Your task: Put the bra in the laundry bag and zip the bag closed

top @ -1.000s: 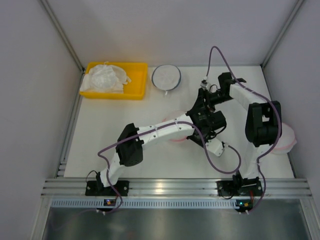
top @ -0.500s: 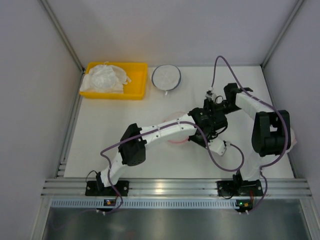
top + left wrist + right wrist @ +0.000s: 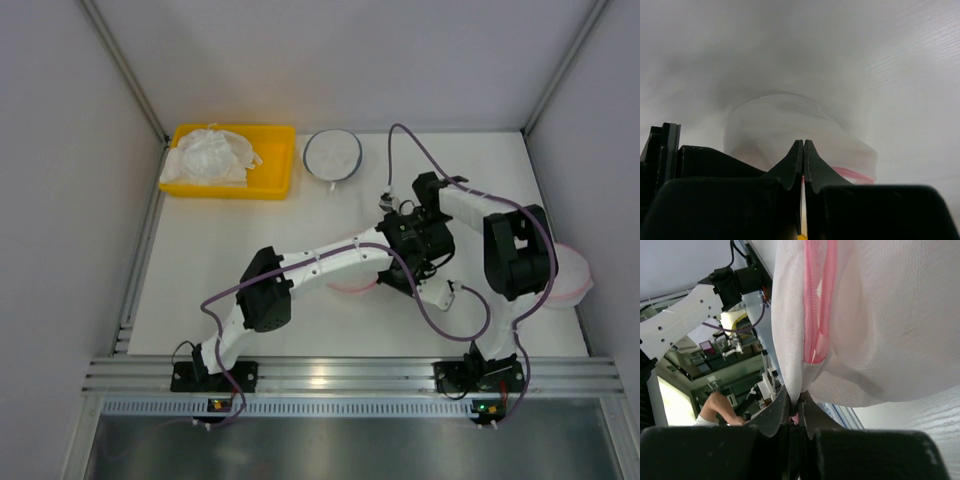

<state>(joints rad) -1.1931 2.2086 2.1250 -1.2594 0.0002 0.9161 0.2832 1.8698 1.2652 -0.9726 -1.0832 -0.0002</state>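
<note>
The right hand is pinched shut on the edge of the laundry bag, beside its pink zip. The left hand is fully closed at the same bag, though I cannot tell whether it grips any mesh. The bag bulges just beyond both hands, so the bra seems to be inside, with zipping apparently left.

Twin white-and-black arms meet, both grippers closed
The left arm reaches forward and right, its black left gripper pressed shut; the right arm folds leftward, its right gripper pinching the pink-zipped white mesh laundry bag
</note>
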